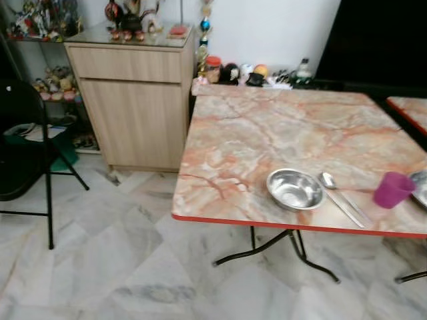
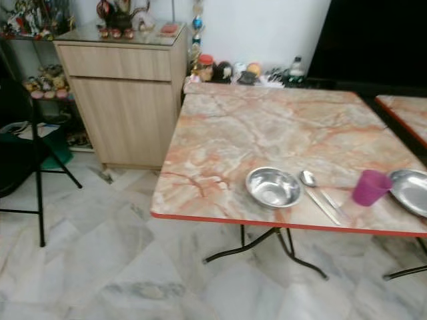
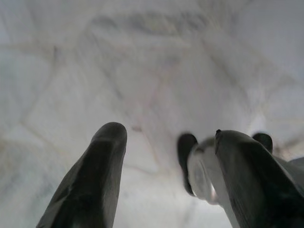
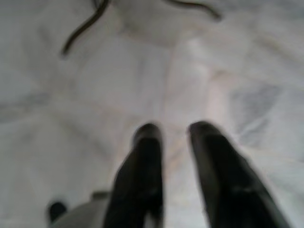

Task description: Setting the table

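Note:
A marble-patterned table (image 1: 267, 133) with a red edge stands ahead to the right. Near its front edge sits a steel bowl (image 1: 295, 189). Just right of it lie a spoon (image 1: 327, 179) and another long utensil (image 1: 345, 208). A purple cup (image 1: 392, 189) stands further right, beside a steel plate (image 2: 410, 190). My left gripper (image 3: 168, 133) hangs over the marble floor, fingers wide apart and empty. My right gripper (image 4: 175, 128) also points at the floor, its fingers (image 4: 148, 156) a narrow gap apart with nothing between them.
A wooden cabinet (image 1: 133, 100) with ornaments on top stands by the wall on the left. A black folding chair (image 1: 27, 153) is at far left. A second table (image 1: 410, 110) adjoins on the right. Black table legs (image 1: 280, 247) splay underneath. Small items line the wall behind.

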Motion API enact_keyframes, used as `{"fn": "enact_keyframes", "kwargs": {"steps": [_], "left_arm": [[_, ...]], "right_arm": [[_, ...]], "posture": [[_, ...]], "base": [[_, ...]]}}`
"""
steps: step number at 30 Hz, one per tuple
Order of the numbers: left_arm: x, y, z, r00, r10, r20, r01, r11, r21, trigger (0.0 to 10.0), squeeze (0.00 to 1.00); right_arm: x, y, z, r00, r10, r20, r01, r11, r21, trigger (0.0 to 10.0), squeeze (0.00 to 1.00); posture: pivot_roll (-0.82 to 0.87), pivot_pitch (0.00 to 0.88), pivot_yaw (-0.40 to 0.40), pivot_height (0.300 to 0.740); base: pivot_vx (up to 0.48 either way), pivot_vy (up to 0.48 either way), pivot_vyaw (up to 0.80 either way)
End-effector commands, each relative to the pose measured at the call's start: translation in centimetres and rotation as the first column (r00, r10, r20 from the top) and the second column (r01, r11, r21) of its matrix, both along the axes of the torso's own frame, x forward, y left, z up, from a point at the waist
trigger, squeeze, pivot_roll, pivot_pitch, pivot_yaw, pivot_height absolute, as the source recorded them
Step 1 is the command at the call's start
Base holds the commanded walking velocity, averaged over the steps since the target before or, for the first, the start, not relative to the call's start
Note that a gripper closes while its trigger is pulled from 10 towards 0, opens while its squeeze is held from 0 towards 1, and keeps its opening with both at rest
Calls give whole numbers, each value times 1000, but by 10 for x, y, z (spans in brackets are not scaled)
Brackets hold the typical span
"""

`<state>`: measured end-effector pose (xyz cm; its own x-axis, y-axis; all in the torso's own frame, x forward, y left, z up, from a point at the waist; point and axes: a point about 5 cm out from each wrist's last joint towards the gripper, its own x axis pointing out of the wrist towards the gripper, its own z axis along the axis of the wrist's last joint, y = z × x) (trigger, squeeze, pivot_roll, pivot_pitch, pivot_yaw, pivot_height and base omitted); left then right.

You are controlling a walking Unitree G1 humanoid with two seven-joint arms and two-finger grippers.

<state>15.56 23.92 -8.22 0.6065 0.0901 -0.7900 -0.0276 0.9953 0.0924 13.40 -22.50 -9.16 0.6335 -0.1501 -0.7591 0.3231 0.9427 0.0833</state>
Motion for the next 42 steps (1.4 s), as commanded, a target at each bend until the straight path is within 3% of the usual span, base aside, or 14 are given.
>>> {"fn": "enact_keyframes", "kwargs": {"steps": [1,25,29,30,31,42], "left_arm": [[-5,-2,-3,1000,-4,-28,4,1000,-5,10000,0],[-1,-5,-3,1000,-2,-23,2,1000,-20,10000,0],[1,-7,-2,1000,0,-18,-1,1000,-24,10000,0],[1,-7,-2,1000,0,-17,-1,1000,-27,10000,0],[1,-8,-2,1000,-1,-17,0,1000,-28,10000,0],[-3,-11,-5,999,-1,-38,0,999,-43,10000,0]], "right_arm": [[-1,-3,0,1000,-5,-2,5,1000,-7,10000,0],[4,4,0,1000,-17,3,17,1000,7,10000,0],[5,3,0,1000,-15,4,15,1000,5,10000,16],[5,3,1,1000,-14,5,14,1000,2,10000,827],[5,2,1,1000,-13,5,13,1000,1,10000,1000],[7,2,1,1000,-7,7,7,1000,-2,10000,1000]], "posture": [[12,47,-38,740],[11,75,-30,740],[10,76,-32,740],[10,76,-33,740],[10,76,-33,740],[9,81,-41,740]], "base": [[0,-472,0],[0,-469,0],[0,0,0],[0,0,0],[0,0,0],[0,0,0]]}}
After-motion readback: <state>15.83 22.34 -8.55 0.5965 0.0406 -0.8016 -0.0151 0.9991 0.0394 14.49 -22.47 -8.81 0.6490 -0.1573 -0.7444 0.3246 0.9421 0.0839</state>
